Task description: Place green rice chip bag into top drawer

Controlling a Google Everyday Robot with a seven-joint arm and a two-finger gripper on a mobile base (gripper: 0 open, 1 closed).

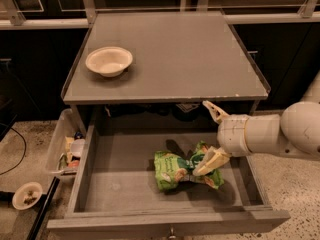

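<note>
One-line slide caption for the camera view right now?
Green rice chip bag lies in the open top drawer, the open gripper at its right end; white bowl on cabinet top.
</note>
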